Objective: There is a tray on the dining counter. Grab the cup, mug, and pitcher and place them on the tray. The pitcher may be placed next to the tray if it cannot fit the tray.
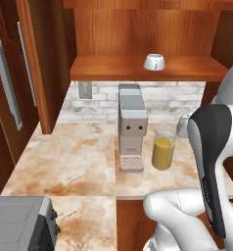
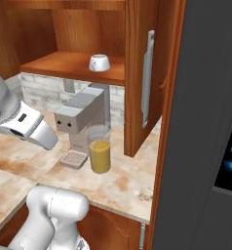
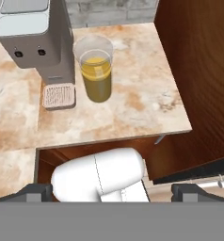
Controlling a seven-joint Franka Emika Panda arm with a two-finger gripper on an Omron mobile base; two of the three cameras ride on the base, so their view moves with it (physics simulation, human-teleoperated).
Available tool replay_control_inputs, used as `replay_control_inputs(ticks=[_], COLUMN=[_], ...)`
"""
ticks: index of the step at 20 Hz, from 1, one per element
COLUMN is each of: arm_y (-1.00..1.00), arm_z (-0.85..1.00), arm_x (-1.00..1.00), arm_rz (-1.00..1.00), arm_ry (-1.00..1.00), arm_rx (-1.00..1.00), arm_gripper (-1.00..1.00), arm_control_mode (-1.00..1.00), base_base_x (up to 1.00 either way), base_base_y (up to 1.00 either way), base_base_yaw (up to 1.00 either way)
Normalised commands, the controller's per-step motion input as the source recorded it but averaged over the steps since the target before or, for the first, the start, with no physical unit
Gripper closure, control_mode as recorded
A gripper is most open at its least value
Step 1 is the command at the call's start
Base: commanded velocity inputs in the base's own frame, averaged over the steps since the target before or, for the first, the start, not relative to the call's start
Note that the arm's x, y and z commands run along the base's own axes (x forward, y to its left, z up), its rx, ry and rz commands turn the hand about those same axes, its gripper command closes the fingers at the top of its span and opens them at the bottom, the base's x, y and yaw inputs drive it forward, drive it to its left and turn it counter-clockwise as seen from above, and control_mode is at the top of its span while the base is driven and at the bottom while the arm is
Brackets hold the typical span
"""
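Approach to first pickup: pitcher [image 3: 96,68] stands upright on the surface [image 3: 132,101] just beside the grey coffee machine [image 3: 36,35], mug [image 1: 154,62] on the wooden shelf above, gripper [image 3: 111,193] spread wide, holding nothing; next, descend onto pitcher.

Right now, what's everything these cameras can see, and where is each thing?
Pitcher: one, clear glass with orange liquid, on the counter beside the coffee machine.
Coffee machine: one, grey, on the counter against the back wall.
Mug: one, white, on the wooden shelf above.
Counter: one, beige marble with rusty veins.
Toaster: one, grey, near counter corner.
Cabinet door: one, reddish wood, long handle.
Gripper: one, dark tips wide apart, holding nothing.
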Motion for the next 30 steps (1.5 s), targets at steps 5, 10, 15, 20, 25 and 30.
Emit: replay_control_inputs(ticks=[5,10,15,20,25,30], arm_y=[0.0,0.0,0.0,0.0,0.0,0.0], arm_z=[0.0,0.0,0.0,0.0,0.0,0.0], arm_x=[0.0,0.0,0.0,0.0,0.0,0.0], arm_rz=[0.0,0.0,0.0,0.0,0.0,0.0], arm_ry=[0.0,0.0,0.0,0.0,0.0,0.0], arm_rx=[0.0,0.0,0.0,0.0,0.0,0.0], arm_gripper=[-1.0,-1.0,-1.0,-1.0,-1.0,-1.0], arm_control_mode=[1.0,1.0,1.0,1.0,1.0,1.0], base_base_x=[0.56,0.64,0.68,0.67,0.55,0.04], base_base_y=[-0.2,-0.09,0.01,0.16,0.14,-0.02], base_base_yaw=[-0.09,-0.17,-0.34,-0.4,-0.37,-0.04])
